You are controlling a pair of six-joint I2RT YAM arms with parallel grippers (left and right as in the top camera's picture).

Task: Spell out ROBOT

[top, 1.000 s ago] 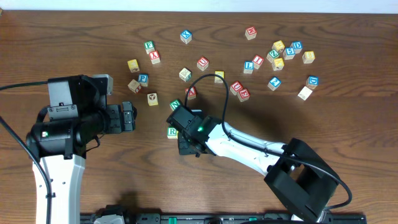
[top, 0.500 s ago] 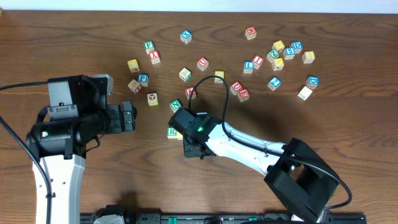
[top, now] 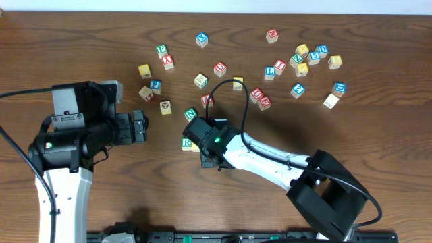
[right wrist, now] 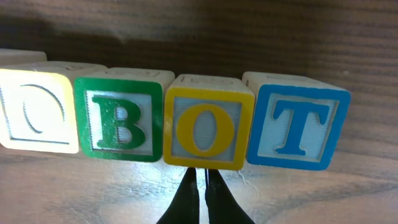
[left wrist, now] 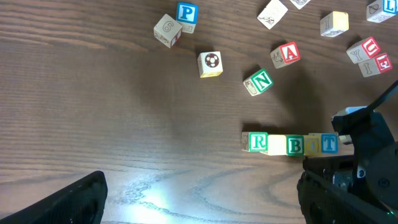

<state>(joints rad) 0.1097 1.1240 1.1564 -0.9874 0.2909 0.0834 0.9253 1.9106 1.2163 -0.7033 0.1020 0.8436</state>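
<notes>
Sitting on bench [top: 378,135], cubes R [left wrist: 257,142], pale O [left wrist: 277,144], B [left wrist: 295,145], yellow O [right wrist: 208,127], T [left wrist: 329,144] touch in a row, reading ROBOT; rt hand [right wrist: 200,186] closed, empty, tips just beside yellow O; lt hand [top: 138,127] spread wide, empty, apart from row.

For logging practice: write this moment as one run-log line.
row: R cube, O cube, B cube, second O, T cube | right tool: shut, at second O | left tool: open, empty

Dark wooden table [top: 81,34], pale wall [top: 216,5]
</notes>
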